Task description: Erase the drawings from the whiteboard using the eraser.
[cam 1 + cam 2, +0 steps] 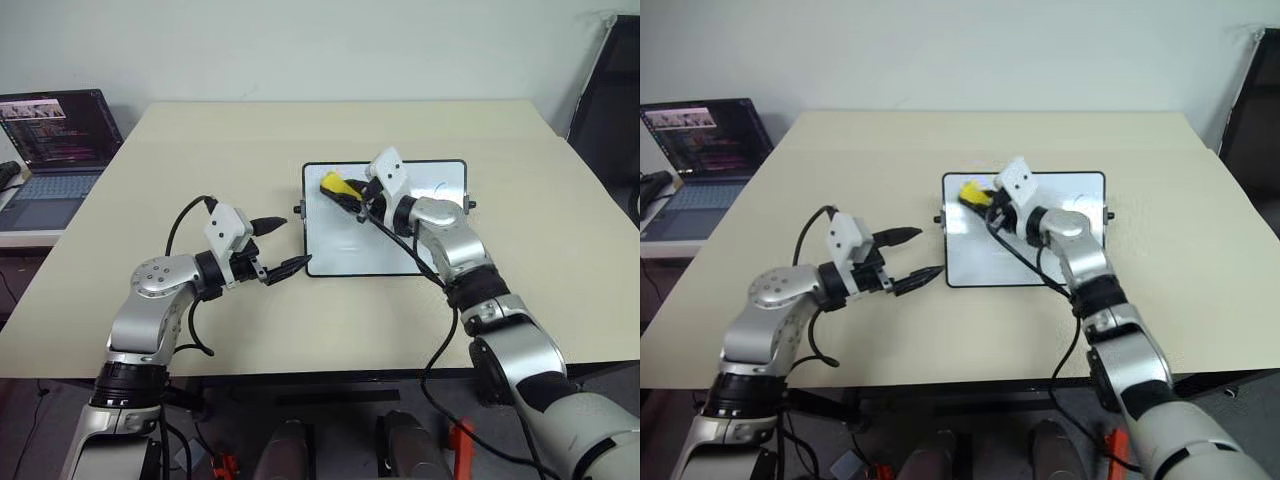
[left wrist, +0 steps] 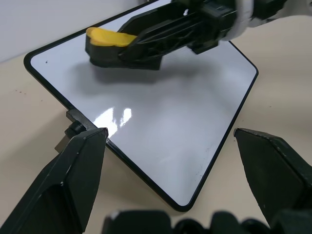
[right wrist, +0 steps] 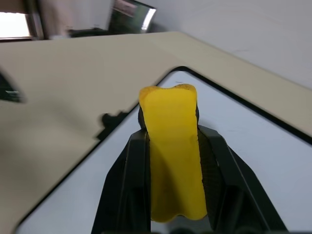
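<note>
The right gripper (image 1: 345, 195) and its arm cover part of the whiteboard (image 1: 340, 250), so the surface beneath them is hidden. No blue letters can be made out on the bare part; they may be too small to tell. The eraser (image 3: 173, 156) is squeezed between the fingers, its dark lower part showing. At far left, the laptop (image 1: 55, 140) is cut off by the edge.

Beige table (image 1: 150, 320) bearing whiteboard (image 1: 350, 250)
</note>
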You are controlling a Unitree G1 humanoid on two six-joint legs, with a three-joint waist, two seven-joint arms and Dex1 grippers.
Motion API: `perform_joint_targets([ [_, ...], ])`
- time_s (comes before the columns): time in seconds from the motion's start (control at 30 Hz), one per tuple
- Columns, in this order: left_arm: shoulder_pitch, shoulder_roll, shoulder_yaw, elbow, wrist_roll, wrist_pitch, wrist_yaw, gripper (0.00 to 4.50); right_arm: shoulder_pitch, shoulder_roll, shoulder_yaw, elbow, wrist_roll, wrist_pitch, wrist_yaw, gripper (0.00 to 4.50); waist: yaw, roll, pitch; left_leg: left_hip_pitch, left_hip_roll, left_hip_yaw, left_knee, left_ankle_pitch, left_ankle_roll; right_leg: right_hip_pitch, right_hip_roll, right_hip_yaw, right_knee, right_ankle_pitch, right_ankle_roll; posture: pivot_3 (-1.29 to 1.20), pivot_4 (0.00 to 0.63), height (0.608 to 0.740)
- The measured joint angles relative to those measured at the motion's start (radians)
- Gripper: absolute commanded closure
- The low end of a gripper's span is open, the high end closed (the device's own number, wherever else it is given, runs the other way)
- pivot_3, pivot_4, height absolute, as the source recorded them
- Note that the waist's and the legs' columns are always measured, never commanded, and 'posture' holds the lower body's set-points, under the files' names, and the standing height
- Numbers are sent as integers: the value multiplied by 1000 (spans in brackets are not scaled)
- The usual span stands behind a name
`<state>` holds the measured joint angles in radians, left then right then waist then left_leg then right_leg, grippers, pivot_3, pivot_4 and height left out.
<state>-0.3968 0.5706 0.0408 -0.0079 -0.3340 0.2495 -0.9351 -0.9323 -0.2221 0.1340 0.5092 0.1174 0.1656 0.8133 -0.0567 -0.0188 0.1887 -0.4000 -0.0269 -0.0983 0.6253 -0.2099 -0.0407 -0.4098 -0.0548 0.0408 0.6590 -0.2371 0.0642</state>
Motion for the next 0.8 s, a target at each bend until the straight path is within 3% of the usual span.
perform_joint_targets([
  [0.17,-5,-4,-7,6,0,0,-14,0,50,-118,-20,-323,102,190,84,3523,2,0,0,0,1,0,0,-3,-4,0,0,-1,-1,-1,-1,0,150,740],
  [0.33,-25,-5,-7,8,-5,2,-21,0,90,-250,-152,-522,251,362,103,3523,8,-1,0,-1,1,0,0,-4,-6,1,0,-1,-3,-1,-1,0,150,740],
  [0.53,-62,11,-1,6,-21,3,-46,0,224,-434,-293,-549,288,411,78,3523,15,-1,0,-1,2,3,-1,-4,-6,4,1,-1,-12,0,1,0,150,740],
  [0.8,-94,15,-4,7,-21,3,-59,0,251,-457,-306,-555,292,408,41,3523,5,-1,0,-1,3,4,-1,-5,-6,4,1,0,-12,0,1,0,150,740],
])
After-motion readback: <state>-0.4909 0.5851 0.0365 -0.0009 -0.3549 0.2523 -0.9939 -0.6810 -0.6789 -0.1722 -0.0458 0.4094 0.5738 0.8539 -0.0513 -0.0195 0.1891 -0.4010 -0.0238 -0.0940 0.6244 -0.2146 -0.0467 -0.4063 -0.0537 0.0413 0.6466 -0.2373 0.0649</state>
